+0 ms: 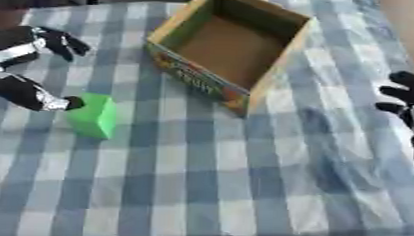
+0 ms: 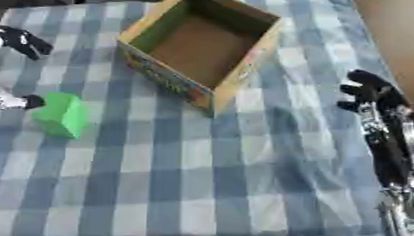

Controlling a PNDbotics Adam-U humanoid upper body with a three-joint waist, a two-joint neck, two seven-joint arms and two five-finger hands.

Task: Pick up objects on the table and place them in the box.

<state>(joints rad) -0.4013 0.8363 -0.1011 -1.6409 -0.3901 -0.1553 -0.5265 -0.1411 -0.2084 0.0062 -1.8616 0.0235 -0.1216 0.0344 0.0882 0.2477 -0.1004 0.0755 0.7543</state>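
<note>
A green block [image 1: 95, 116] lies on the checked cloth at the left. My left hand [image 1: 23, 89] is just left of it, spread wide: the thumb tip [image 1: 72, 103] hovers above the block's upper left corner, while the fingers [image 1: 65, 43] reach up and away, well above the block. The hand holds nothing. An open cardboard box [image 1: 227, 43] with a printed front wall stands at the upper middle and looks empty inside. My right hand [image 2: 372, 94] hovers over the cloth at the right edge, fingers relaxed and pointing left, apart from the box.
The blue and white checked cloth [image 1: 208, 180] covers the table, with wrinkles at the right and a bare stretch toward the front edge. A brown surface [image 2: 398, 33] shows beyond the cloth at the upper right.
</note>
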